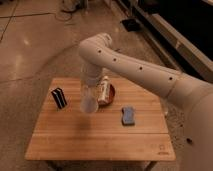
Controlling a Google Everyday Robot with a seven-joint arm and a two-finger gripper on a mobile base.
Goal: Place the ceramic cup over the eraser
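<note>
The ceramic cup (88, 102) is plain white and hangs at the end of my arm, over the middle-left of the wooden table (100, 140). My gripper (88, 89) is shut on the cup from above, and the cup and wrist hide most of its fingers. The eraser (59, 98), a small black block with a pale stripe, stands on the table to the left of the cup, a short gap away. The cup's lower end hangs clear of the table.
A white bottle with a label (103, 90) stands in a reddish bowl (111, 95) just right of the cup. A flat blue spongy pad (128, 115) lies further right. My arm reaches in from the right. Bare floor surrounds the table.
</note>
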